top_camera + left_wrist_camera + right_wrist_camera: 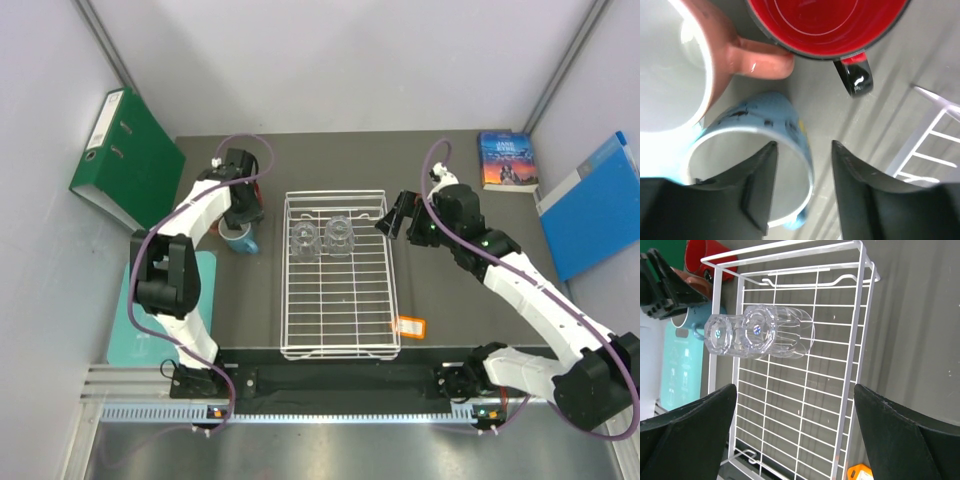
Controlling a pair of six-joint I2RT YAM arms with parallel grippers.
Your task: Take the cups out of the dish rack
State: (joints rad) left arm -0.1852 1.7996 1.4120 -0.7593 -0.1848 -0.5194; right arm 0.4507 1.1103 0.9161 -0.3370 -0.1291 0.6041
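Tumblers are what is left in the dish rack (340, 310): two clear glass tumblers (762, 333) stand touching side by side at its far end. They seem to be base-up, though the glare leaves that unsure. Your right gripper (795, 390) hangs spread wide and empty by the rack's far right corner, so I judge the next grasp is its to make. Take the tumbler on its own side first. Bring one finger down each side of the wall, keeping clear of the neighbouring glass and the low side wire. Close gently, since smooth glass is likely to slip, then lift straight up before crossing the rim. The glass looks thick-based and ribbed, with the white grid showing through it. Left of the rack, on the desk (440, 300), the light-blue mug (785, 112), red mug (825, 25) and salmon-pink mug (715, 55) stand upright and close together. Your left gripper (805, 145) is released, one finger inside the blue mug's mouth and one outside. Raise it straight up so the mug does not tip.
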